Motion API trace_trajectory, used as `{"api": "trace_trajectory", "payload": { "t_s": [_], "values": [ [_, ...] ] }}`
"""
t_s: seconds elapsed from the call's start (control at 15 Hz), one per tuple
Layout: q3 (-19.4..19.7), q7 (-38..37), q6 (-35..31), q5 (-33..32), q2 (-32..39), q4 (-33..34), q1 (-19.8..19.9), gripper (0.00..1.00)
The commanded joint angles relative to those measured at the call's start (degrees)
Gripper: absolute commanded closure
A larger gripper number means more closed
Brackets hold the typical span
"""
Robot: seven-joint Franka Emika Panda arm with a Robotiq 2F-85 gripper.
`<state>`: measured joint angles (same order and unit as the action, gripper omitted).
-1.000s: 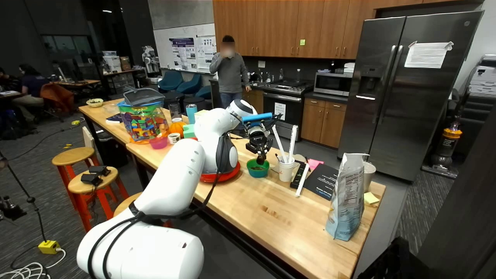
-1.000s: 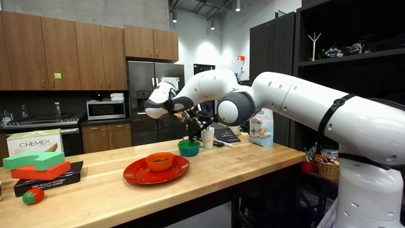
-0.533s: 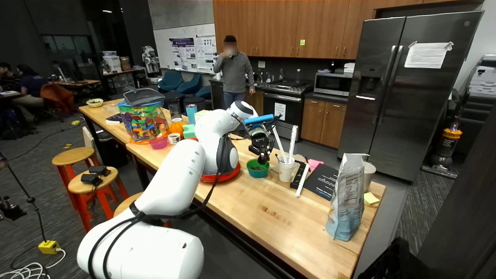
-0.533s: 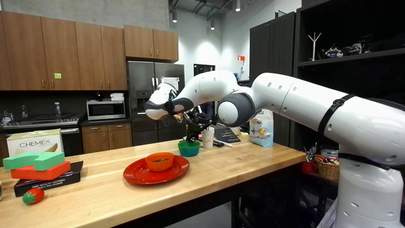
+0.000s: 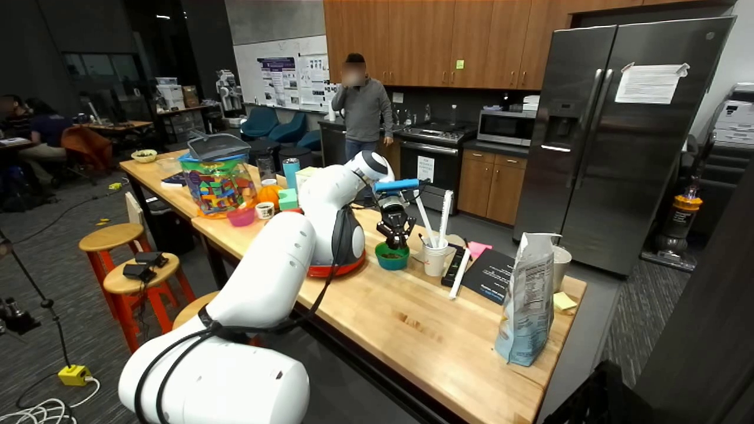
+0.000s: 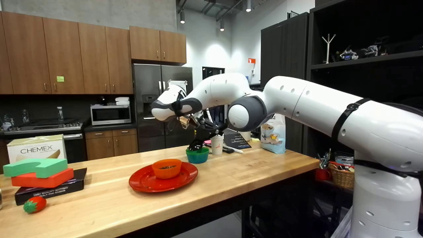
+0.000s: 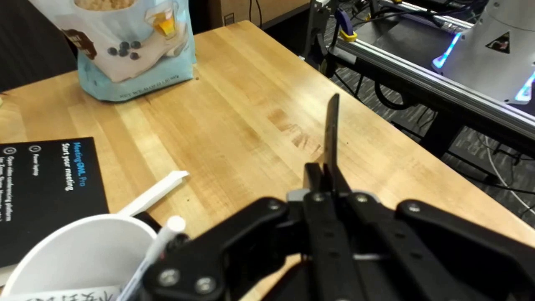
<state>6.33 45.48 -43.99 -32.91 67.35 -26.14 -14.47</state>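
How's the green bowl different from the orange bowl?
The green bowl stands right on the table, but the orange bowl sits on a red plate. A black tool, maybe a spoon, is at the green bowl, while no tool is at the orange bowl. Both are round, with little bits inside.

The black utensil [image 7: 332,133] was clamped in the pincer [image 7: 324,184]: its slim handle stuck out past the tips, while its glossy, rounded head [image 6: 196,145] hung lower, beneath the pincer's body and at the rim of the green bowl [image 6: 197,157]. Whether head and rim touched could not be told. That bowl, teal toward its base, stood upright just below the pincer and, in an exterior view, showed small dark bits [image 5: 390,256] inside.
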Motion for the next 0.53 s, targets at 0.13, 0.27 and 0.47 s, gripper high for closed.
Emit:
{"api": "trace_trajectory", "payload": {
  "t_s": [0.13,0.27,0.47],
  "values": [
    [-0.17,0.41,3.53,5.0,0.49,1.71,1.77,0.99],
    [-0.2,0.31,4.84,5.48,0.54,1.73,2.12,0.99],
    [-0.57,0.53,6.41,6.08,0.53,1.77,2.62,0.99]
  ]
}}
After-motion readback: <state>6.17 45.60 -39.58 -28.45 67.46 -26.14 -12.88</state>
